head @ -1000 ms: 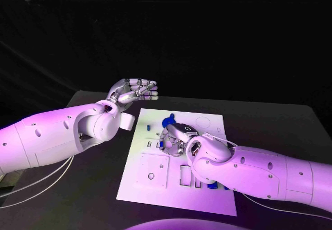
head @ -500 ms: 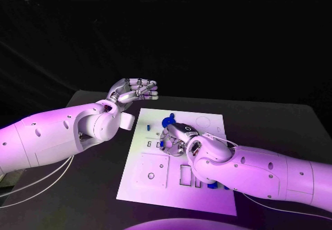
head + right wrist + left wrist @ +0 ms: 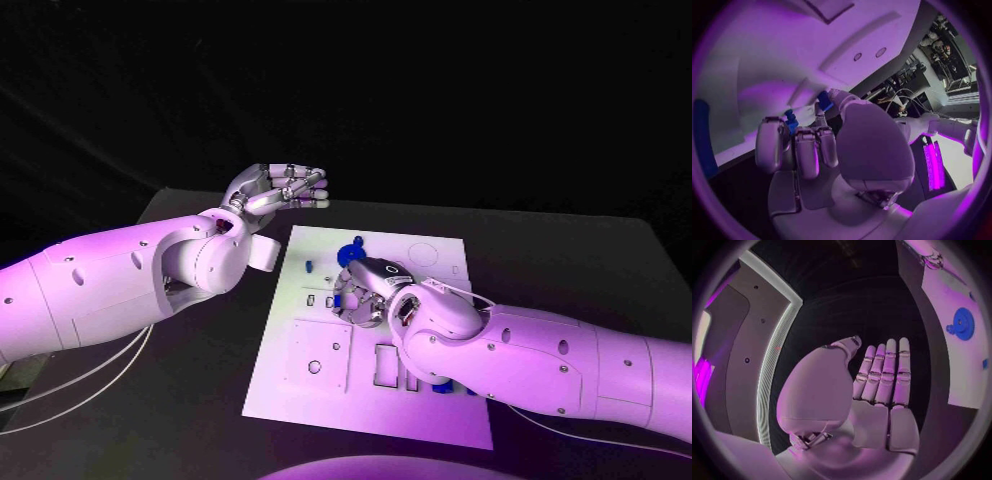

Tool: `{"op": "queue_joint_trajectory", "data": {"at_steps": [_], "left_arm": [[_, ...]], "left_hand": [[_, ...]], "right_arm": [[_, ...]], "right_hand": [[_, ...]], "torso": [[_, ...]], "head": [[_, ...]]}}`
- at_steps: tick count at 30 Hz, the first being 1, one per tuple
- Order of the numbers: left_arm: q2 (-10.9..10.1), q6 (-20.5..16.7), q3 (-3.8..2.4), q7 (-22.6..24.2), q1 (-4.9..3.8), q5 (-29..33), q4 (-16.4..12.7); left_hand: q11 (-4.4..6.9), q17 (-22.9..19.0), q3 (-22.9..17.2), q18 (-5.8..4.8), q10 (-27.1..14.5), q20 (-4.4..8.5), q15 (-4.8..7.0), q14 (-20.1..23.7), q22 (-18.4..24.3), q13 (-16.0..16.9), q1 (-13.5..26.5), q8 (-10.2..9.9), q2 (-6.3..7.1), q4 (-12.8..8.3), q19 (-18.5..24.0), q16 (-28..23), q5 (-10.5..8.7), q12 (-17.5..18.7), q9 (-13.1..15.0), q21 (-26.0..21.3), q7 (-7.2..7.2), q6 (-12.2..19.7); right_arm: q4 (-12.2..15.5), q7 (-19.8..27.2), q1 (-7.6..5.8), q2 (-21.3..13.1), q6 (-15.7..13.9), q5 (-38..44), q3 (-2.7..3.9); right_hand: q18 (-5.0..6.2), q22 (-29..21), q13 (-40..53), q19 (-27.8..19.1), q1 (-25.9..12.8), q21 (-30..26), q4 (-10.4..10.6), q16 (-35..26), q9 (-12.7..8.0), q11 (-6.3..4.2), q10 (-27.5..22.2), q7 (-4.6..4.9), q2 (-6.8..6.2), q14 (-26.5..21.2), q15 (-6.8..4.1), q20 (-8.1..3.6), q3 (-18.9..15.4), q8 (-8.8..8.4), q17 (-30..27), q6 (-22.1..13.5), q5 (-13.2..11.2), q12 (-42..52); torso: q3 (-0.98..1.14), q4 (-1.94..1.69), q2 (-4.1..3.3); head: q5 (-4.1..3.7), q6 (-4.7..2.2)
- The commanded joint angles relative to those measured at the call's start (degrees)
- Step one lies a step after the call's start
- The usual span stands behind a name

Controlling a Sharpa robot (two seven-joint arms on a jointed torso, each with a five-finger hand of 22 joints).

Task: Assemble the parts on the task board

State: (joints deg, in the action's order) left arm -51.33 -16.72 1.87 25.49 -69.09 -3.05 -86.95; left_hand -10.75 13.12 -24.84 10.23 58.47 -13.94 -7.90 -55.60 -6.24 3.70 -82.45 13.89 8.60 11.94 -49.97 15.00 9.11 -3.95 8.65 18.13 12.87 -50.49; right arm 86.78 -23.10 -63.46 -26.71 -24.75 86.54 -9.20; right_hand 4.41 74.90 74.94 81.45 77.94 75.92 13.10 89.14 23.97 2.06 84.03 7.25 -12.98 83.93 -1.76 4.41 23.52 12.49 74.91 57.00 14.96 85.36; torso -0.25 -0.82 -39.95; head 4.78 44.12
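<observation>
The white task board [image 3: 325, 370] lies in the middle of the black table. My right hand [image 3: 364, 295] is above the board's middle with its fingers curled in. Thumb and fingers pinch a small blue part [image 3: 824, 100] above the board's surface, and another bit of blue [image 3: 790, 121] shows beside the fingers. A blue gear [image 3: 351, 252] sits on the board just beyond this hand, also seen as the blue gear [image 3: 962, 324] on the board [image 3: 954, 365]. My left hand [image 3: 283, 187] hangs in the air past the board's far left corner, its fingers [image 3: 886, 375] straight and holding nothing.
More blue parts [image 3: 450, 386] lie on the board's near part, half hidden under my right forearm. Rectangular slots [image 3: 387, 365] and a square plate [image 3: 317, 355] mark the board's near half. Bare black table [image 3: 577, 270] lies right of the board.
</observation>
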Motion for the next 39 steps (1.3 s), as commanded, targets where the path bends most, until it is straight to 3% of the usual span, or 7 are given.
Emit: {"op": "queue_joint_trajectory", "data": {"at_steps": [1,15,23,29,34,36,39], "left_arm": [[0.1,1.0,-0.03,0.2,-0.04,-0.1,-0.1],[0.0,1.1,-0.02,0.2,-0.04,-0.1,0.0],[0.0,1.1,0.0,0.0,-0.04,-0.2,0.1],[-0.1,1.2,0.07,-2.3,-0.03,-2.2,0.8],[-0.3,3.3,0.1,-9.0,-0.03,-8.9,1.6],[-0.5,4.6,0.1,-12.6,-0.04,-12.6,1.8],[-0.8,7.7,0.1,-18.8,-0.06,-18.4,1.9]], "left_hand": [[-0.05,0.0,-0.3,0.25,0.2,-0.47,-0.33,0.1,0.0,0.0,0.4,-0.2,-0.02,-0.1,0.0,-0.4,-0.26,0.2,-0.1,-0.3,1.11,0.5],[-0.05,0.0,-0.3,0.25,0.2,-0.47,-0.33,0.1,0.0,0.0,0.4,-0.2,-0.02,-0.1,0.0,-0.4,-0.26,0.2,-0.1,-0.3,1.11,0.5],[-0.05,0.0,-0.3,0.25,0.2,-0.47,-0.33,0.1,0.0,0.0,0.4,-0.2,-0.02,-0.1,0.0,-0.4,-0.26,0.2,-0.1,-0.3,1.11,0.5],[0.02,0.4,-0.3,0.32,0.4,-0.37,-0.17,-0.6,0.0,0.1,0.7,-0.3,0.15,-0.1,-0.4,-0.1,-0.29,0.2,-0.1,-0.1,1.07,0.6],[2.54,4.7,1.2,0.4,7.0,2.5,3.0,-9.8,-1.9,1.3,3.8,1.2,1.28,1.3,-7.2,7.1,-0.43,-2.7,0.6,4.7,-0.76,-1.5],[3.99,12.1,4.2,0.31,9.5,5.39,4.75,-15.0,-4.7,3.4,6.6,3.5,1.74,4.1,-12.4,18.5,-0.27,-6.1,1.9,10.3,-2.34,-1.6],[5.61,19.7,6.7,0.25,12.6,6.77,6.73,-18.2,-7.8,7.3,7.6,6.9,1.88,4.4,-15.6,30.5,-0.52,-12.2,3.8,15.9,-3.29,-1.5]], "right_arm": [[-0.1,0.0,0.15,0.0,0.5,0.6,-0.08],[0.0,1.1,0.16,-0.1,-1.7,0.6,-0.08],[1.9,2.3,0.16,-1.4,-5.0,0.6,-0.07],[6.0,5.7,-0.78,-5.6,-8.1,-1.8,0.13],[10.2,10.5,-3.43,-11.7,-8.8,-9.9,0.31],[11.9,11.5,-4.74,-14.5,-8.3,-14.4,0.34],[14.5,12.4,-6.77,-18.9,-7.2,-20.1,0.37]], "right_hand": [[-0.54,1.9,9.9,-0.3,-0.2,-0.4,0.3,0.0,-0.2,0.62,2.2,0.2,-0.63,5.3,0.42,0.22,-0.3,-0.46,11.0,-0.8,0.2,-0.5],[-0.25,1.1,6.9,-1.0,-1.5,-1.8,2.0,-0.1,-1.0,1.86,-0.4,1.46,-2.15,5.2,1.57,1.37,-6.1,-2.25,10.7,-5.0,0.2,-3.6],[-0.15,1.1,6.2,-1.1,0.7,-2.5,3.6,-0.2,-1.7,2.15,-0.9,1.72,0.91,5.1,1.85,1.65,-19.0,-2.12,10.7,-6.1,0.4,-4.1],[-0.05,0.8,6.3,-1.3,1.9,-3.0,3.5,-0.2,-2.0,2.14,-0.8,1.75,2.18,5.1,1.85,1.67,-20.3,-2.0,10.5,-6.2,0.6,-4.0],[0.14,0.2,6.1,-1.7,3.1,-3.9,3.4,-0.4,-2.0,2.09,-1.0,1.7,2.84,5.0,1.81,1.65,-19.9,-1.75,9.9,-5.9,0.5,-4.2],[0.38,-0.6,5.8,-2.3,3.4,-4.9,3.4,-0.6,-2.0,2.08,-1.2,1.69,3.02,4.8,1.79,1.64,-19.8,-1.65,9.2,-5.8,0.5,-4.4],[0.42,-0.7,5.8,-2.4,3.7,-5.1,3.4,-0.6,-1.9,2.02,-1.2,1.6,3.17,4.8,1.75,1.62,-19.7,-1.29,9.1,-5.5,0.5,-4.4]], "torso": [[-0.02,-0.01,-0.01],[-0.01,-0.02,0.0],[0.0,-0.02,0.06],[0.05,0.14,0.34],[0.15,0.31,0.83],[0.2,0.4,1.02],[0.36,0.56,1.4]], "head": [[-0.02,-0.04],[-0.08,-0.04],[-0.12,-0.15],[-0.04,-0.33],[0.28,-0.36],[0.36,-0.23],[0.5,-0.03]]}}
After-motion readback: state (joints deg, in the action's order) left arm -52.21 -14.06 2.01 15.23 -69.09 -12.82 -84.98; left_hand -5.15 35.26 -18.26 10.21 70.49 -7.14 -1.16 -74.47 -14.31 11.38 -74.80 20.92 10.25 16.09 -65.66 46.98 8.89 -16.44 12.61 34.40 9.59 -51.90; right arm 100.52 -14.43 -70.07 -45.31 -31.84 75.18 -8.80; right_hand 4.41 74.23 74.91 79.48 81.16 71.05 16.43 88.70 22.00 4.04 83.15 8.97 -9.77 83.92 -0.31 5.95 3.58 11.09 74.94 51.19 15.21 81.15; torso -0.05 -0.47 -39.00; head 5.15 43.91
